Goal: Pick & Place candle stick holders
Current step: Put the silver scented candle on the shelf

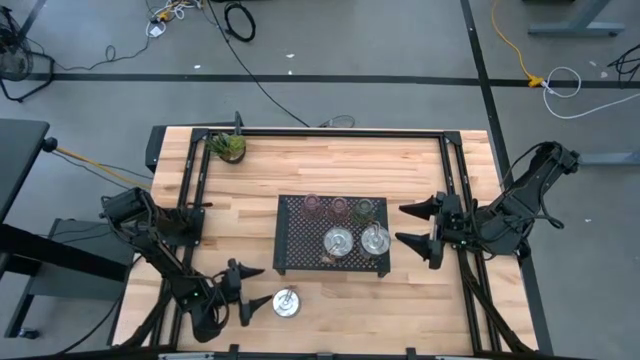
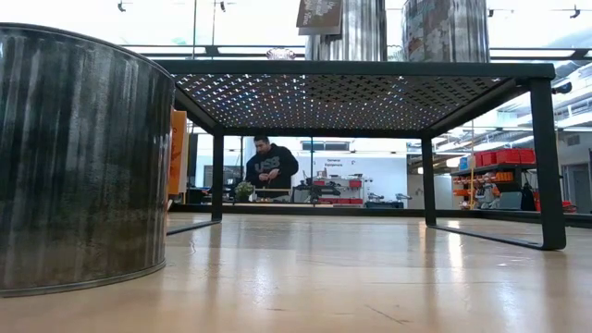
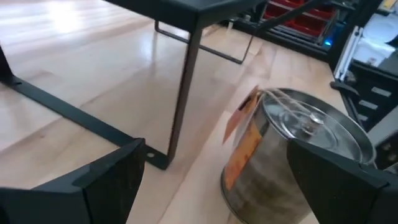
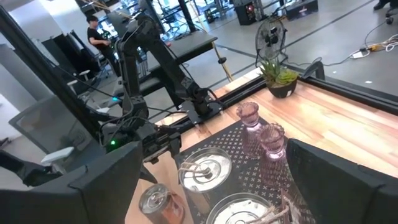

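Note:
A black perforated tray (image 1: pixel 290 262) stands mid-table on its legs. On it stand two pink glass holders (image 1: pixel 312 205) (image 1: pixel 339 207), a green glass one (image 1: pixel 365 207) and two silver dish holders (image 1: pixel 338 241) (image 1: pixel 375 238). A third silver holder (image 1: pixel 286 303) stands on the table in front of the tray; it fills the left of the low view (image 2: pixel 83 157). My left gripper (image 1: pixel 250 292) is open just left of this holder, which shows ahead of the fingers in the left wrist view (image 3: pixel 292 149). My right gripper (image 1: pixel 400 224) is open and empty at the tray's right edge.
A small potted plant (image 1: pixel 228 147) stands at the far left corner of the table. Black rails (image 1: pixel 455 170) run along the table's sides and far edge. Bare wood lies left and right of the tray. A person (image 2: pixel 268 166) stands in the room beyond the table.

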